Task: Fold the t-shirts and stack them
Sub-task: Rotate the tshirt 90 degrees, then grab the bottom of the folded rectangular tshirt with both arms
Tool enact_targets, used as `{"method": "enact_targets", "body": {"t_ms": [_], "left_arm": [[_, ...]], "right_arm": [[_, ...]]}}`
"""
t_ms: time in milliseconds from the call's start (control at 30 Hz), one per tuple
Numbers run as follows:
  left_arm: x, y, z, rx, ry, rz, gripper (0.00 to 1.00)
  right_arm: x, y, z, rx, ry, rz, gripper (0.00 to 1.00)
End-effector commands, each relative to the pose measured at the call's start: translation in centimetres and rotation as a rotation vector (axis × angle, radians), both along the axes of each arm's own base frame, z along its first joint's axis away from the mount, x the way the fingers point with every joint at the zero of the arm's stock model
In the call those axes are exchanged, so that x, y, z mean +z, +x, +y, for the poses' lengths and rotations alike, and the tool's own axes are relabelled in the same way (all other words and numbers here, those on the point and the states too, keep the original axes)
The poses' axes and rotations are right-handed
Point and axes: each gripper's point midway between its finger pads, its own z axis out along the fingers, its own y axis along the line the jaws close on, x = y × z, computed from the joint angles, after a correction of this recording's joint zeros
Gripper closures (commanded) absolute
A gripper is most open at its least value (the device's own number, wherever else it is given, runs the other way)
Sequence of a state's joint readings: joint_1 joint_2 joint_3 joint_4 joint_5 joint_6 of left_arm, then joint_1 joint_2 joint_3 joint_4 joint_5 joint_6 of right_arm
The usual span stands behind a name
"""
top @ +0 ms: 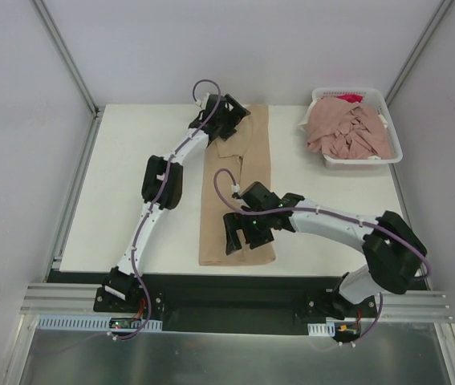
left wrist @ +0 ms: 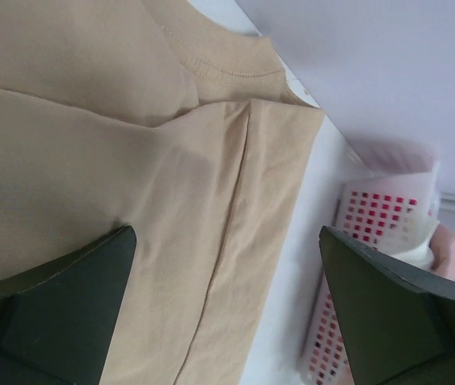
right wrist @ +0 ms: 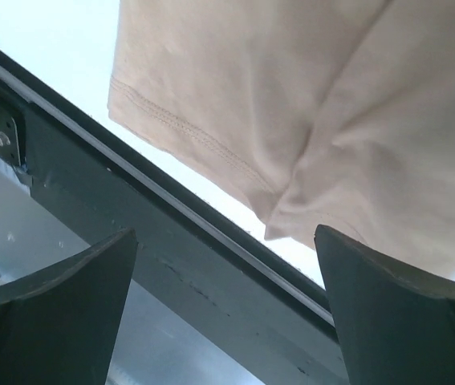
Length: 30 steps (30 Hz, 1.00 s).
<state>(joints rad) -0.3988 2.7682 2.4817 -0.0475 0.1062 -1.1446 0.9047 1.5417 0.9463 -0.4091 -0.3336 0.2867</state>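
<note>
Here, the tan t-shirt is laid as a long folded strip on the surface. The left tool is held wide open over its collar end and the right tool wide open over its hem; nothing is gripped. The pink t-shirts are piled in the white basket.

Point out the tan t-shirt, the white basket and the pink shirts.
tan t-shirt (top: 255, 160): top view, middle of the folded strip.
white basket (top: 363, 163): top view, near rim.
pink shirts (top: 347, 132): top view, middle of the heap.
</note>
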Motion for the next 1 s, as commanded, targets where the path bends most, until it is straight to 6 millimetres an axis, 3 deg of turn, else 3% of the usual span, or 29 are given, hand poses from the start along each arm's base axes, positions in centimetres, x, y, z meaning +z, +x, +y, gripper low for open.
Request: {"method": "enact_targets", "body": {"t_ms": [0, 33, 67, 100, 133, 167, 200, 233, 267, 300, 333, 367, 400, 433, 467, 500, 533, 567, 600, 633, 700, 733, 800, 833, 967], "left_arm": [[12.5, 0.8, 4.1, 0.081, 0.141, -0.226, 0.01], [17.6, 0.1, 4.8, 0.089, 0.159, -0.311, 0.01], [18.8, -0.6, 5.3, 0.086, 0.176, -0.322, 0.01], [24.3, -2.4, 6.1, 0.094, 0.163, -0.396, 0.01], [26.2, -3.5, 6.4, 0.091, 0.18, -0.424, 0.01], [25.7, -4.6, 6.7, 0.079, 0.207, -0.407, 0.01], [30.6, -7.2, 7.4, 0.076, 0.195, -0.478, 0.01], [29.8, -8.9, 7.0, 0.017, 0.24, -0.473, 0.01], [30.7, -10.5, 7.1, -0.014, 0.254, -0.491, 0.01], [34.7, -13.7, 8.0, -0.03, 0.247, -0.56, 0.01], [31.6, -15.4, 8.0, -0.089, 0.289, -0.502, 0.01], [31.1, -17.6, 8.0, -0.137, 0.283, -0.485, 0.01], [33.3, -21.2, 9.2, -0.149, 0.264, -0.518, 0.01], [27.8, -23.0, 9.8, -0.175, 0.286, -0.4, 0.01], [26.1, -24.8, 10.4, -0.172, 0.291, -0.362, 0.01], [26.8, -27.7, 11.7, -0.157, 0.272, -0.375, 0.01], [21.1, -29.7, 12.5, -0.174, 0.295, -0.258, 0.01], [19.2, -31.2, 13.1, -0.18, 0.299, -0.222, 0.01], [19.0, -33.3, 13.9, -0.169, 0.284, -0.218, 0.01], [14.2, -35.5, 14.6, -0.18, 0.293, -0.097, 0.01], [12.3, -38.6, 15.0, -0.214, 0.267, -0.063, 0.01], [8.8, -40.7, 15.5, -0.23, 0.27, 0.039, 0.01], [7.0, -43.0, 15.4, -0.263, 0.237, 0.089, 0.01], [4.8, -45.0, 15.0, -0.309, 0.208, 0.161, 0.01], [1.9, -48.8, 13.5, -0.429, 0.186, 0.268, 0.01]], "right_arm": [[6.1, 2.4, -2.1, -0.122, 0.008, -0.223, 0.03], [6.4, 3.2, -3.0, -0.172, -0.015, -0.265, 0.03], [7.2, 3.0, -4.0, -0.194, -0.016, -0.292, 0.03], [7.4, 3.9, -5.3, -0.244, -0.056, -0.347, 0.03], [7.6, 4.2, -6.3, -0.281, -0.081, -0.37, 0.03], [8.0, 4.0, -7.8, -0.308, -0.115, -0.388, 0.03], [7.9, 4.6, -9.2, -0.349, -0.164, -0.428, 0.03], [7.9, 4.8, -10.3, -0.391, -0.188, -0.436, 0.03], [8.3, 4.7, -11.3, -0.412, -0.195, -0.449, 0.03], [7.9, 4.8, -12.1, -0.431, -0.212, -0.458, 0.03], [7.9, 5.0, -12.8, -0.453, -0.213, -0.464, 0.03], [8.4, 5.0, -13.2, -0.477, -0.189, -0.48, 0.03], [8.6, 5.2, -13.5, -0.491, -0.183, -0.491, 0.03], [7.9, 5.1, -14.1, -0.498, -0.192, -0.489, 0.03], [8.5, 5.4, -14.1, -0.498, -0.155, -0.525, 0.03], [8.5, 5.3, -13.9, -0.484, -0.13, -0.526, 0.03], [7.5, 5.1, -14.1, -0.477, -0.13, -0.516, 0.03], [8.0, 5.3, -13.7, -0.47, -0.084, -0.534, 0.03], [7.6, 4.8, -13.2, -0.445, -0.053, -0.505, 0.03], [7.3, 4.7, -13.0, -0.43, -0.03, -0.492, 0.03], [6.2, 3.8, -11.9, -0.389, 0.028, -0.431, 0.03], [5.8, 3.5, -11.6, -0.376, 0.041, -0.407, 0.03], [4.1, 2.0, -10.2, -0.301, 0.094, -0.303, 0.03], [3.5, 1.6, -9.8, -0.284, 0.105, -0.272, 0.03], [1.0, 0.5, -8.6, -0.244, 0.108, -0.142, 0.01]]}}
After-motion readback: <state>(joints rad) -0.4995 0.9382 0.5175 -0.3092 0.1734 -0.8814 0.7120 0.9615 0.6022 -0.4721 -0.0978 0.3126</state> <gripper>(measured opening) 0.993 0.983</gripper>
